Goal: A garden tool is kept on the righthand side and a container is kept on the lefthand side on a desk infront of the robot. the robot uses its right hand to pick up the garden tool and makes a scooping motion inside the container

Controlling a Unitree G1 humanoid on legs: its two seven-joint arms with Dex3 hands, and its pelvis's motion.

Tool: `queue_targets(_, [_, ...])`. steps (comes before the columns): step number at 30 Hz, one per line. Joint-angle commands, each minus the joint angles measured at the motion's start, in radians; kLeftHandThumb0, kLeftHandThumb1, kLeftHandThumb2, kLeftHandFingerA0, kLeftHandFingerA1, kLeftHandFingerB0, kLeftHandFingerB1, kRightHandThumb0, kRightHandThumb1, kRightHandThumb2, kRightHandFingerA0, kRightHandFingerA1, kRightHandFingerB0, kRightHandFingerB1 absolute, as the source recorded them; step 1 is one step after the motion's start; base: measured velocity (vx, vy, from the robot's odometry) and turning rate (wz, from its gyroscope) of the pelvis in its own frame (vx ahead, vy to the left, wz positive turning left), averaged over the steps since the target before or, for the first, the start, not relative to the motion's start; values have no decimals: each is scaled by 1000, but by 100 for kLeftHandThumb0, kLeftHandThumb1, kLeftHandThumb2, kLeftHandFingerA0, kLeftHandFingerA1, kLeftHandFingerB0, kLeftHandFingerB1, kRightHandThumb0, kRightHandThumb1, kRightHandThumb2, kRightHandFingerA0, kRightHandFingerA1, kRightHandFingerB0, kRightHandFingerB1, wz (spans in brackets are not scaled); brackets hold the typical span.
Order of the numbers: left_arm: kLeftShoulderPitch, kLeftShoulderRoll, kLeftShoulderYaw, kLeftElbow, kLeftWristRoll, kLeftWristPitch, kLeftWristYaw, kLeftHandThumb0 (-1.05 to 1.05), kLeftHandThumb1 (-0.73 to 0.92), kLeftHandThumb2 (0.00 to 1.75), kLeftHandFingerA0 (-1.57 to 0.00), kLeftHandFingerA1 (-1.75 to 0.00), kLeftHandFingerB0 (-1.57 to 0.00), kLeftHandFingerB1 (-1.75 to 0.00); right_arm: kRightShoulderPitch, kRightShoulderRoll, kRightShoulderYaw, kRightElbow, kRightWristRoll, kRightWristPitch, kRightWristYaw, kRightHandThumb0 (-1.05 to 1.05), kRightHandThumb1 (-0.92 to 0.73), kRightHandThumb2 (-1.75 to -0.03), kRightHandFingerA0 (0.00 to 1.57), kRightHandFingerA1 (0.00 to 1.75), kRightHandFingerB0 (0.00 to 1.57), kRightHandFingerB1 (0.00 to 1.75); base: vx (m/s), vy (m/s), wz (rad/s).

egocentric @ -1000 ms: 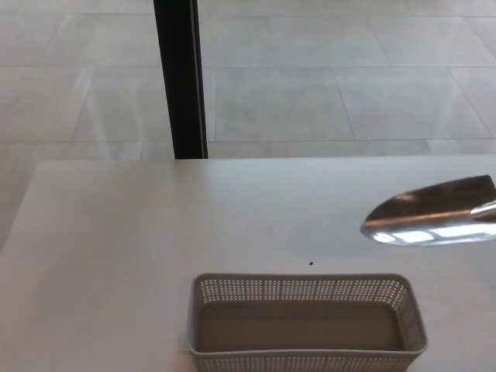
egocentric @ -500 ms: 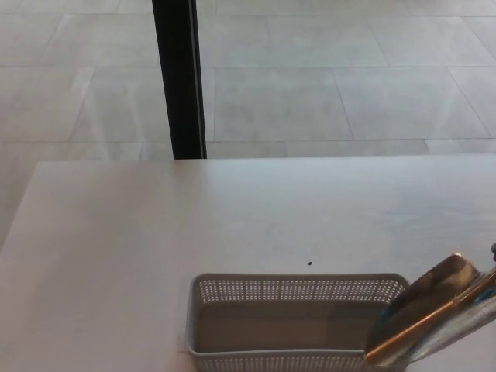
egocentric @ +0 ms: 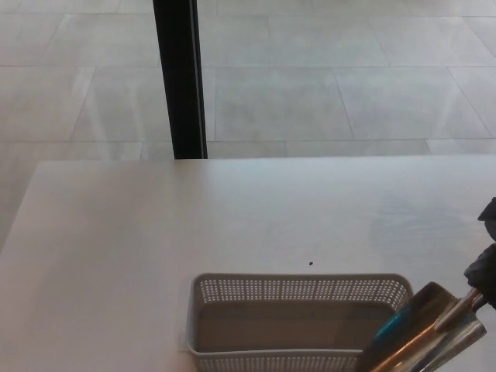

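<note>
Right hand [egocentric: 484,263]: enters at the right edge of the frame, lower part, clenched around the handle of the garden trowel [egocentric: 422,335]. Trowel: shiny blade tilted down-left, over the right end of the perforated grey container [egocentric: 298,322], bottom centre on the white bench [egocentric: 116,232].

Just a white desk [egocentric: 155,232], a tiny dark speck [egocentric: 311,263] on it, grey tiled floor [egocentric: 310,77], black post [egocentric: 180,77] behind.
</note>
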Motion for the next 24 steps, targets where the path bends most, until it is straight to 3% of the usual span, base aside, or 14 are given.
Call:
queue_targets(1, [15, 9, -5, 7, 3, -19, -2, -60, 64, 59, -73, -90, -66, -49, 11, 58, -49, -21, 132, 228, 378, -27, -67, -73, 83, 175, 73, 138, 0, 0, 0])
queue_targets(4, [19, 5, 7, 6, -12, -12, -8, -58, 64, 59, -71, -74, -64, -47, -9, 74, -61, 35, 237, 202, 407, -21, -64, -81, 82, 175, 72, 149, 0, 0, 0])
queue_targets(7, [35, 4, 12, -5, -20, -20, -15, -60, 63, 59, -68, -74, -66, -50, -33, 85, -80, 139, 370, 131, 421, -21, -63, -85, 81, 175, 70, 153, 0, 0, 0])
queue_targets(8, [39, 6, 6, -14, -15, -30, -22, -59, 65, 60, -72, -84, -66, -52, -42, 92, -87, 164, 398, 129, 434, -20, -62, -87, 80, 175, 69, 154, 0, 0, 0])
queue_targets(9, [38, 5, 7, -17, -17, -27, -20, -58, 64, 60, -72, -86, -65, -52, -52, 97, -92, 200, 408, 106, 418, -8, -55, -93, 94, 172, 66, 145, 0, 0, 0])
queue_targets(10, [35, 7, 3, -20, -13, -24, -23, -58, 65, 60, -70, -86, -64, -51, -70, 104, -106, 248, 430, 84, 404, -14, -55, -92, 82, 175, 72, 155, 0, 0, 0])
queue_targets(13, [28, 4, 4, -12, -13, -14, -14, -55, 66, 59, -69, -77, -61, -49, -85, 107, -122, 278, 452, 89, 427, -16, -56, -96, 81, 175, 71, 158, 0, 0, 0])
queue_targets(14, [25, 2, 5, -7, -12, -9, -9, -56, 66, 60, -70, -84, -64, -51, -87, 109, -134, 298, 463, 93, 430, -14, -58, -94, 79, 175, 69, 159, 0, 0, 0])
queue_targets(16, [25, -3, 6, -1, -12, -11, -5, -55, 66, 60, -69, -78, -63, -50, -98, 112, -139, 324, 460, 80, 422, -15, -57, -92, 78, 175, 67, 161, 0, 0, 0])
queue_targets(17, [26, -3, 5, 0, -10, -12, -3, -55, 66, 60, -71, -85, -65, -51, -101, 114, -142, 329, 461, 81, 429, -16, -59, -92, 78, 175, 67, 161, 0, 0, 0])
queue_targets(18, [27, -3, 6, 2, -10, -16, -4, -57, 66, 60, -67, -74, -63, -49, -104, 117, -146, 349, 465, 79, 429, -16, -60, -96, 79, 175, 67, 162, 0, 0, 0])
queue_targets(22, [30, -3, 11, -4, -16, -14, -9, -55, 66, 60, -67, -68, -60, -47, -116, 118, -151, 399, 445, 70, 425, -16, -62, -91, 79, 175, 69, 156, 0, 0, 0])
queue_targets(24, [24, 2, 5, -7, -10, -17, -9, -54, 67, 60, -71, -78, -63, -49, -120, 116, -151, 404, 429, 69, 426, -18, -62, -88, 79, 175, 69, 156, 0, 0, 0])
